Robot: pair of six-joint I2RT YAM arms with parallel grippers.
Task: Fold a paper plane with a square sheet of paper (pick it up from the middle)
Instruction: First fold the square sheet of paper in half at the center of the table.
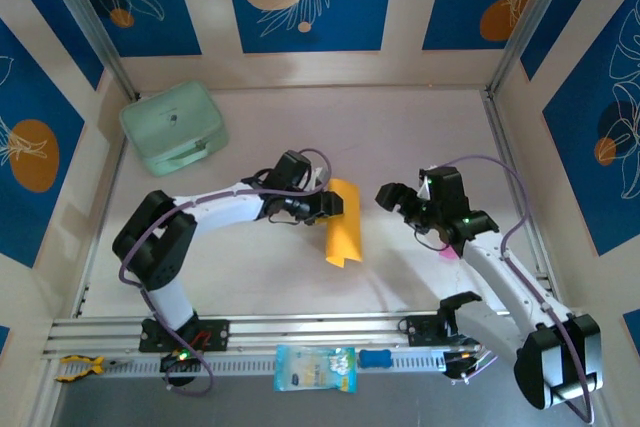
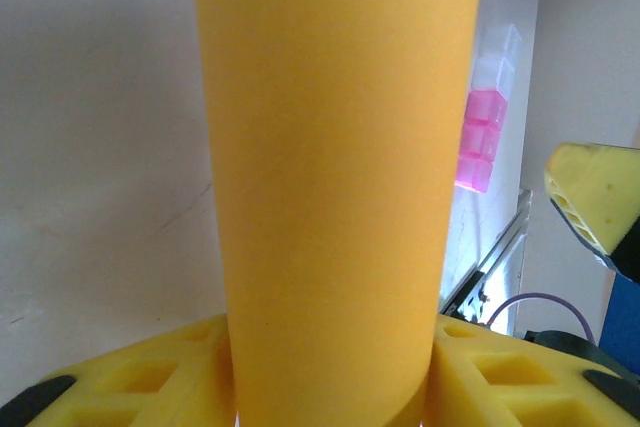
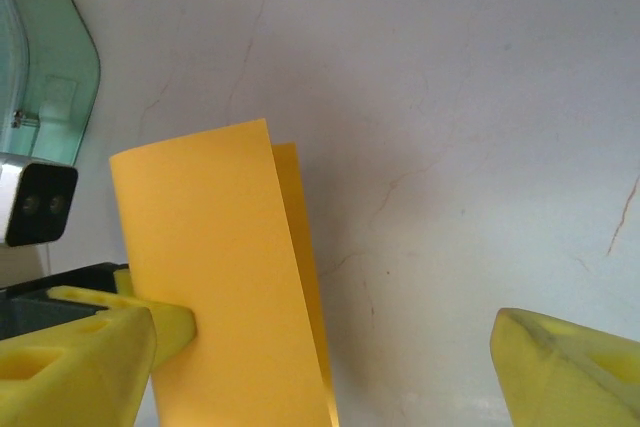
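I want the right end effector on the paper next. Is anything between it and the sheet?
Nothing visible. Only bare table lies between the open right end effector and the square sheet of paper, which the left end effector holds curled over.

On your left wrist view, the square sheet of paper [image 2: 335,197] ran off the top and bottom edges. It covered the inner faces of the fingers [image 2: 160,377] of your left gripper [image 2: 335,387], so you couldn't see where the pads met it. The pink blocks [image 2: 483,137] beside it were in plain view and bright. From above, those fingertips sat over the sheet's edge. On the right wrist view, the frame cut off the mint-green case [image 3: 50,77] and the sheet's lower end.
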